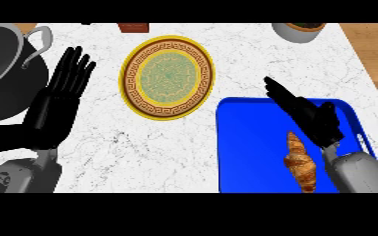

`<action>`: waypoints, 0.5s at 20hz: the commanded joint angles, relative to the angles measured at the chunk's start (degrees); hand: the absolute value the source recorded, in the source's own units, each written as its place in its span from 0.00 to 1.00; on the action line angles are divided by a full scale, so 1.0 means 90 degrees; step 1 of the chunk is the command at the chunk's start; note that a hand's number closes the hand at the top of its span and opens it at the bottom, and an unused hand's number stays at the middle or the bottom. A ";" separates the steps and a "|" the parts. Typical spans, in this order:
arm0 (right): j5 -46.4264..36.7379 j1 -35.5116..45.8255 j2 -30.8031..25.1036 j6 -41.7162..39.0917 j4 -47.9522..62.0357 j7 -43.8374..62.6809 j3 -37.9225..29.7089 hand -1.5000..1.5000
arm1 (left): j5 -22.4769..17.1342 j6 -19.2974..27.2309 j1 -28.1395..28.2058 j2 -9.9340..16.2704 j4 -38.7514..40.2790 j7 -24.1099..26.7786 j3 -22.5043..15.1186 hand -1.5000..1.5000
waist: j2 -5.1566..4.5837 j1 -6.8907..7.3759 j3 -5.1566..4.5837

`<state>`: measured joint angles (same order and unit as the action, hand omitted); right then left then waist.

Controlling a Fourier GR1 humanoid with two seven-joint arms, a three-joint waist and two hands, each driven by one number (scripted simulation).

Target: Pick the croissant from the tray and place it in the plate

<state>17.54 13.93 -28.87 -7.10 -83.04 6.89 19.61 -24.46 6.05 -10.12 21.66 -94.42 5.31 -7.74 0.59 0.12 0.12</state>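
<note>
A golden-brown croissant (301, 162) lies lengthwise on the blue tray (247, 145) at the lower right of the head view. My right hand (306, 114) hovers over the tray just above and right of the croissant, fingers straight and pointing up-left, holding nothing. The round plate (168, 77), yellow-rimmed with a brown key pattern and a green centre, sits on the marble counter up-left of the tray, with nothing on it. My left hand (55, 105) rests open at the left edge, fingers up.
A dark pan with a grey handle (33, 47) sits at the far left. A grey bowl (299, 30) stands at the back right and a small brown box (133, 27) at the back edge. Bare wood shows beyond the counter's right edge.
</note>
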 commanded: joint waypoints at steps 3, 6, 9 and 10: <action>0.1026 -0.0312 -0.0131 -0.0901 -0.0755 -0.0522 -0.0578 1.00 | 0.0772 0.0714 0.0487 0.0125 0.0561 -0.0637 -0.0178 0.50 | -0.0041 -0.0160 -0.0003; 0.1966 -0.0324 -0.0027 -0.1504 -0.1024 -0.0991 -0.1009 1.00 | 0.1095 0.1245 0.0985 0.0237 0.1214 -0.1069 -0.0127 0.50 | -0.0065 -0.0235 0.0015; -0.1875 0.0660 -0.2077 -0.0411 -0.1342 -0.1433 -0.0981 1.00 | 0.0885 0.0966 0.1146 0.0212 0.1215 -0.1179 -0.0264 0.50 | 0.0166 -0.0386 -0.0058; -0.2275 0.0530 -0.2213 -0.0238 -0.1406 -0.1753 -0.1001 1.00 | 0.0901 0.1102 0.1230 0.0140 0.1273 -0.1256 -0.0264 0.50 | 0.0111 -0.0417 -0.0016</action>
<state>11.04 16.68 -40.47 -12.60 -92.50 -3.09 12.21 -17.26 14.09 -1.85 23.18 -85.63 -3.52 -9.46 1.43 -2.36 -0.29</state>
